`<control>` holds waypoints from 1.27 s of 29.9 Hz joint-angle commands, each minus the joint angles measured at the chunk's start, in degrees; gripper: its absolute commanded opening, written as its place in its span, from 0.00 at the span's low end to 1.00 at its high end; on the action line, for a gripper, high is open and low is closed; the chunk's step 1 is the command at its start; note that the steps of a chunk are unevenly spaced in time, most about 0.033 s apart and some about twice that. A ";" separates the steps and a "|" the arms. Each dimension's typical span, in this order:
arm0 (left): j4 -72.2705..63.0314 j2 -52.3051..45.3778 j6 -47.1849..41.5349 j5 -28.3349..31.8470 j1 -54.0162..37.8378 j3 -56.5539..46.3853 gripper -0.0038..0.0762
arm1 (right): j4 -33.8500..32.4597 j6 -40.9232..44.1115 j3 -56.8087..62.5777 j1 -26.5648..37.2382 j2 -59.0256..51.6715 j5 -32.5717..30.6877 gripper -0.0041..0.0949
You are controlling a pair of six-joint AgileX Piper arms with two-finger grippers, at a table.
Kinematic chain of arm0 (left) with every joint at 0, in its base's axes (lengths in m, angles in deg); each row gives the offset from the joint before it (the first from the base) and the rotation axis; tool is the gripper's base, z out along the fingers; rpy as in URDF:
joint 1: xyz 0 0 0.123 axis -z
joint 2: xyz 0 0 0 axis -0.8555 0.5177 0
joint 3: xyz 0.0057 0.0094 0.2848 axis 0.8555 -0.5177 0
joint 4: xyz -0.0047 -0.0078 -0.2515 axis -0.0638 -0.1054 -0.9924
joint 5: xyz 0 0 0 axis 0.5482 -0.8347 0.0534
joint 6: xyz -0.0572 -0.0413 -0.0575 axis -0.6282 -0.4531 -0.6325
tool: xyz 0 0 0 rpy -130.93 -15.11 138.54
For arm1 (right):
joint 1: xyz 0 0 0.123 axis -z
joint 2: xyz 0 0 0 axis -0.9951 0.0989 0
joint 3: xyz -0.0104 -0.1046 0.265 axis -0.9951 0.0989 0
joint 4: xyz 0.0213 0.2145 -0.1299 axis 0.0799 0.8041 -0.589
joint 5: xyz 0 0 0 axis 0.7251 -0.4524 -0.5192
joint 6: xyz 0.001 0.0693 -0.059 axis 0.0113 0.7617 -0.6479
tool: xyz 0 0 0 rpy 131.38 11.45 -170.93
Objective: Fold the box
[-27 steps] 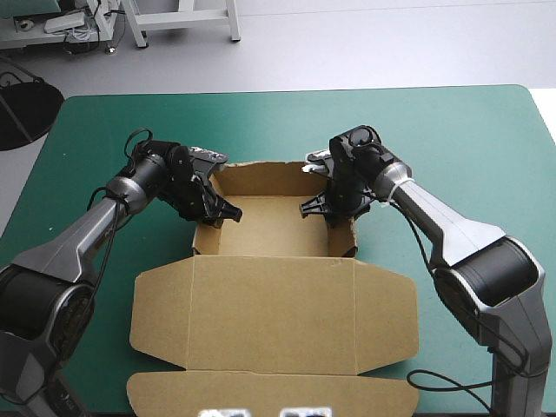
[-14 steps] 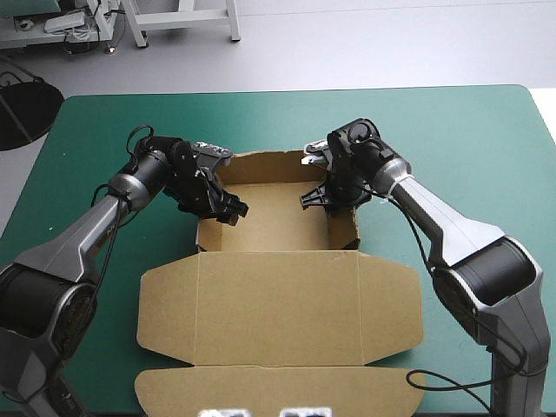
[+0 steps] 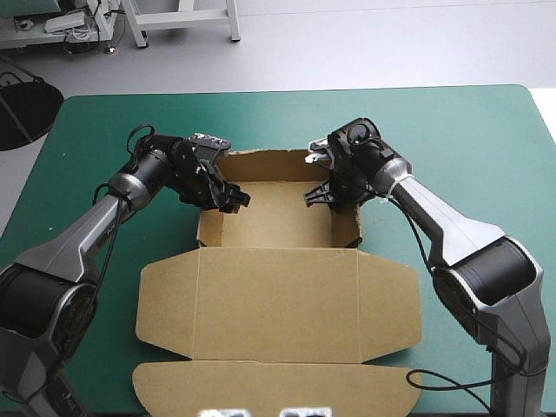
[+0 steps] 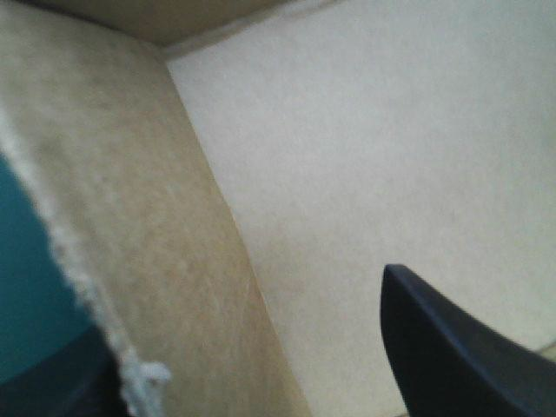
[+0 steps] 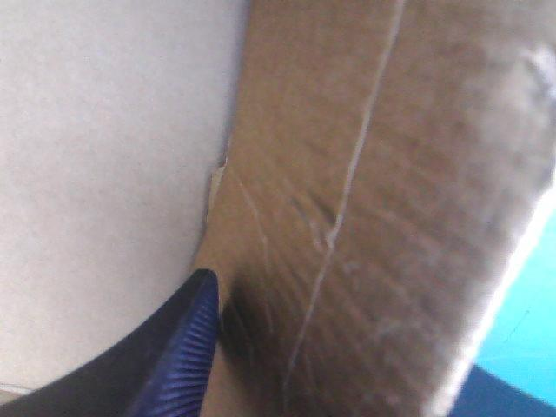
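Here, the left pincer reached over the far left corner of the box and stood open astride its raised left wall. One black finger was inside the tray, and a dark shape outside the wall's frayed edge, over the teal-green cover, seemed to be the other, though too little of it showed to be sure. The box lay in the middle of the worktop as an open tray, its far wall and both side walls upright. Its lid was spread flat toward the near edge, with a flap out to either side. At the far right corner the right pincer straddled the right wall in the same way, its fingers parted and gripping nothing. The inner finger had its tip against the wall's inner face, up off the floor, and only a dark sliver of the outer finger showed beyond the wall's top edge.
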 commanded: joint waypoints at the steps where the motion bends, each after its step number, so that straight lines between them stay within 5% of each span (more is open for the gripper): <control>1: -0.95 -2.56 -3.86 6.57 0.47 1.91 0.64 | -1.08 2.49 -1.85 1.11 -3.08 3.05 0.47; 14: 1.01 -2.67 -5.02 10.82 -1.13 1.91 0.64 | 2.09 4.09 -4.06 5.54 -3.08 2.82 0.47; 31: 2.16 -12.37 -4.25 3.57 -1.70 14.30 0.64 | 4.68 -3.30 -24.48 6.08 -7.77 -1.07 0.47; 38: 12.33 -21.98 -4.02 -8.96 -1.70 18.35 0.41 | 4.82 -2.21 -23.29 6.08 -9.09 -1.07 0.47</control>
